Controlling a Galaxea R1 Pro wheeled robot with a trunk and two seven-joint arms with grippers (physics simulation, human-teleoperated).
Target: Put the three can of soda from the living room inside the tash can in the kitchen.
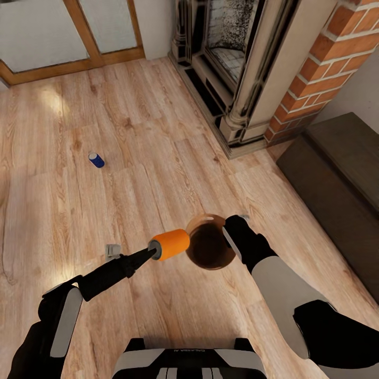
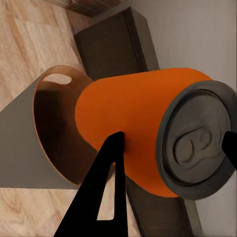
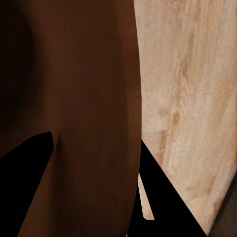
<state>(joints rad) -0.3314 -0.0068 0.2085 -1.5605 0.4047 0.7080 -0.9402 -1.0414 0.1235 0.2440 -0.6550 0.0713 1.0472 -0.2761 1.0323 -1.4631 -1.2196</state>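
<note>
In the living room, my left gripper (image 1: 156, 250) is shut on an orange soda can (image 1: 171, 243), held on its side with its far end right at the mouth of the trash can (image 1: 209, 253). Seen from the left wrist, the orange can (image 2: 133, 123) lies between the black fingers (image 2: 106, 163), silver top toward the camera, with the bin's copper-brown inside (image 2: 54, 123) just beyond. My right gripper (image 1: 231, 227) is shut on the bin's rim and holds it tilted above the floor; its wall (image 3: 89, 98) sits between the fingers. A dark blue can (image 1: 96, 159) lies on the planks to the far left.
A brick fireplace (image 1: 316, 68) with a dark hearth surround (image 1: 231, 68) stands at the back right. A low dark brown cabinet (image 1: 337, 179) runs along the right. Wood-framed glass doors (image 1: 68, 31) are at the back left. A small grey object (image 1: 112, 249) lies by my left arm.
</note>
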